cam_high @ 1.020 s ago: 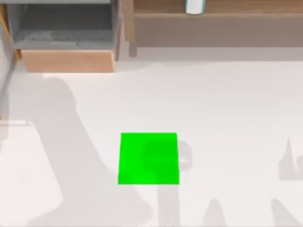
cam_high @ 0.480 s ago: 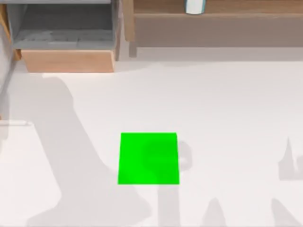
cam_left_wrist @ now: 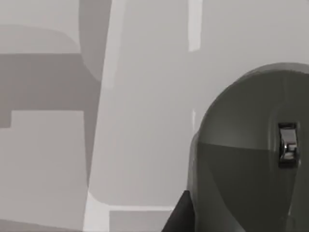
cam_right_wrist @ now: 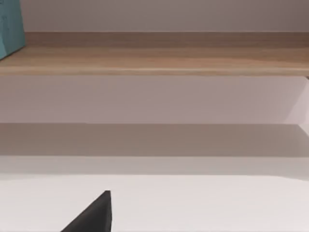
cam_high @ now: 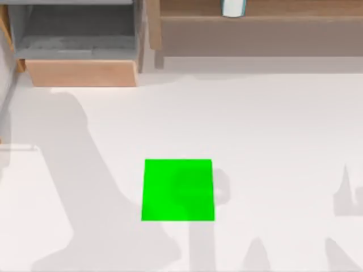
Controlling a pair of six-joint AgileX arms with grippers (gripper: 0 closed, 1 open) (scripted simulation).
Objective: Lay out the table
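The desk (cam_high: 272,124) spreads white and bare across the top view, from the wooden units at the far edge down to the near edge. A green mat (cam_high: 178,190) lies flat on it, a little left of the middle and nearer the near edge, square to the desk's sides. Soft grey shadows cross the desk: a broad one runs down the left part and passes just beside the mat's left edge, a rounder one falls on the mat's right half and spills past its right edge, and narrow pointed ones stand along the near and right edges.

At the far left a drawer unit (cam_high: 79,72) stands on the desk with a tan wooden front and a grey hollow behind it. To its right a long wooden shelf (cam_high: 255,17) runs along the far edge, and a small white and teal box stands on it.

In the left wrist view a dark wedge of the left end effector (cam_left_wrist: 176,217) shows against pale grey surfaces, beside a grey dome (cam_left_wrist: 241,164) that carries a small shiny metal piece (cam_left_wrist: 287,145). How far it is open, and whether it has hold of anything, I cannot tell.

In the right wrist view a dark wedge of the right end effector (cam_right_wrist: 94,215) shows over the desk, facing the shelf, where a teal block (cam_right_wrist: 9,26) stands at one end. Its opening I cannot tell either
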